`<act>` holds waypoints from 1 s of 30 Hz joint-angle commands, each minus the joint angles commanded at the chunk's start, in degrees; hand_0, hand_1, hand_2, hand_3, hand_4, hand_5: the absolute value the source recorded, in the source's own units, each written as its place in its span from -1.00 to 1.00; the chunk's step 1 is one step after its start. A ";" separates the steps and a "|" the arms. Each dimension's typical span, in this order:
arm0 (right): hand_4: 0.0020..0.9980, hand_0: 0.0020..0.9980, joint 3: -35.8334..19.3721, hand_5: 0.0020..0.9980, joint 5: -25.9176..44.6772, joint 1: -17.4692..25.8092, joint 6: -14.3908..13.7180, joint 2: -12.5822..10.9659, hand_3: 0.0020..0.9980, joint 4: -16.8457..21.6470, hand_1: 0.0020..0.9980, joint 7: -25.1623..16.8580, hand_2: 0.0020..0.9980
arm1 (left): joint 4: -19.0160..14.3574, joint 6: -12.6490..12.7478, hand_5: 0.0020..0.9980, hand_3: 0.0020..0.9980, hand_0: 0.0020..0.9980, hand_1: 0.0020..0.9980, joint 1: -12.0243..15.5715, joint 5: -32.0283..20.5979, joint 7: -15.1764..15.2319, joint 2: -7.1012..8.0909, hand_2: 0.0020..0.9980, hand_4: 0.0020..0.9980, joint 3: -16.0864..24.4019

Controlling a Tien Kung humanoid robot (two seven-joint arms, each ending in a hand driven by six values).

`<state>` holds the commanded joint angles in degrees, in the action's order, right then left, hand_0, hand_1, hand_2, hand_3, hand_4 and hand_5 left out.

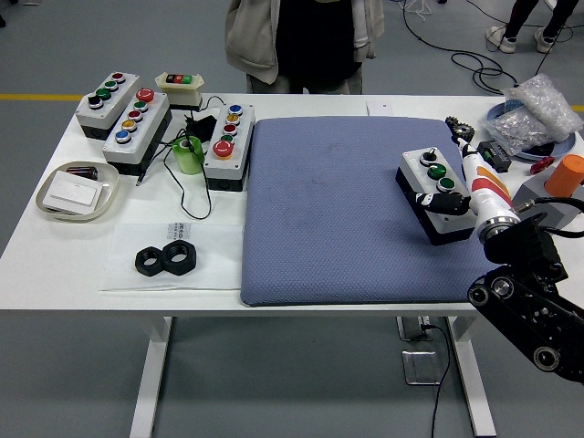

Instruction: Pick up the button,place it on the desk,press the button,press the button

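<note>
A grey button box point(427, 193) with a black base lies on the blue mat point(328, 219) at its right side. It carries three buttons in a row, with a green one point(436, 171) in the middle. My right hand point(456, 173) reaches in from the lower right and lies along the box's right side. Its fingers point(459, 130) are stretched past the box's far end, and its thumb point(431, 199) rests across the box's top by the nearest button. The box sits on the mat, not lifted. My left arm is out of view.
Several other button boxes point(137, 123) stand at the far left, with a green tape roll point(190, 155), two black nuts point(168, 259) and a tray point(78, 192). An orange cup point(566, 173) and a plastic bag point(538, 114) are at the right. A person point(301, 41) stands at the far side.
</note>
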<state>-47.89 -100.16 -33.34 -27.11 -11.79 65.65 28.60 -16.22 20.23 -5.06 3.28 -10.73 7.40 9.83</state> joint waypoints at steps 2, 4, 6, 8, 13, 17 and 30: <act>0.96 1.00 0.12 -0.50 -0.19 -0.34 0.18 0.22 1.00 -0.68 0.89 0.19 1.00 | 0.00 0.00 1.00 0.63 0.56 0.63 0.00 0.02 0.00 0.00 0.79 0.15 0.01; 0.96 1.00 0.34 -0.50 -0.50 -0.96 0.49 0.60 1.00 -2.22 0.89 0.51 1.00 | 0.00 0.00 1.00 0.63 0.56 0.63 0.00 0.03 0.00 0.01 0.79 0.15 0.01; 0.96 1.00 0.58 -0.51 -0.87 -1.49 0.82 0.85 1.00 -3.13 0.84 0.84 0.97 | 0.02 -0.01 1.00 0.63 0.56 0.63 0.01 0.14 0.00 0.02 0.79 0.15 0.05; 0.96 1.00 1.30 -0.51 -1.58 -3.22 1.91 1.44 1.00 -6.22 0.84 1.68 0.97 | 0.09 -0.02 1.00 0.63 0.56 0.63 0.07 0.60 0.01 0.07 0.79 0.15 0.16; 0.96 0.97 2.16 -0.54 -1.50 -5.12 4.03 1.94 0.88 -10.12 0.71 2.52 0.78 | 0.11 0.00 1.00 0.63 0.56 0.63 0.14 1.30 -0.13 0.12 0.79 0.15 0.41; 0.96 0.85 2.74 -0.54 0.33 -6.41 4.49 2.44 0.81 -12.98 0.51 2.30 0.57 | 0.15 -0.03 1.00 0.63 0.56 0.63 0.19 1.96 -0.21 0.15 0.79 0.15 0.79; 0.89 0.31 5.30 -0.67 1.52 -7.45 4.97 1.46 0.37 -14.38 0.00 1.35 0.03 | 0.37 -0.17 1.00 0.63 0.56 0.63 0.41 3.62 -0.16 0.11 0.79 0.14 2.09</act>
<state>-42.59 -98.64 -40.79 -22.14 -10.33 51.26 29.95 -15.86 20.06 -4.64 6.89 -10.89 7.51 11.92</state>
